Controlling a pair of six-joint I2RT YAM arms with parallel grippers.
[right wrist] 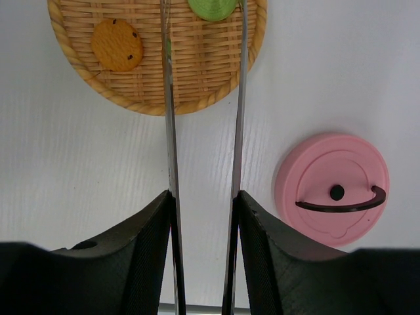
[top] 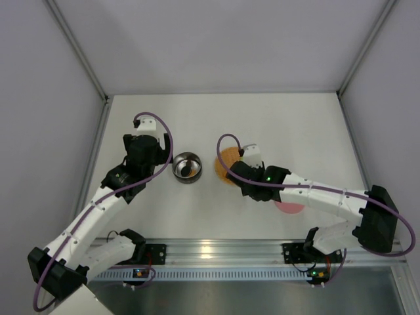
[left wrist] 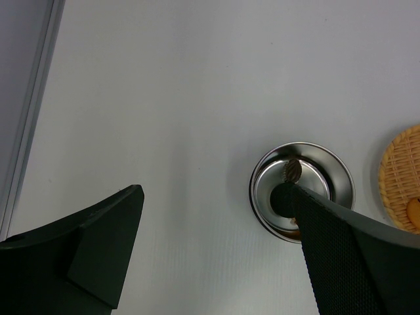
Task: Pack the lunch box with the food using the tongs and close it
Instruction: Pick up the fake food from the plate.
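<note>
Your right gripper (right wrist: 203,197) clamps the tongs (right wrist: 169,131); left gripper (left wrist: 210,190) gapes.
Tips probably straddle the green piece (right wrist: 211,8); pinch off-centre and you'll flick it.

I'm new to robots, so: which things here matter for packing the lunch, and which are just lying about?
Part of the job: steel bowl, pink lid, tongs held in the right tool, orange piece, green piece, brown piece inside the bowl.
Just lying about: woven disc under the food.

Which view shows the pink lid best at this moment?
Right wrist: the pink lid sits almost wholly in view, black handle up. Top external shows only a sliver of it poking out from under the right arm. Left wrist does not show it.
</note>
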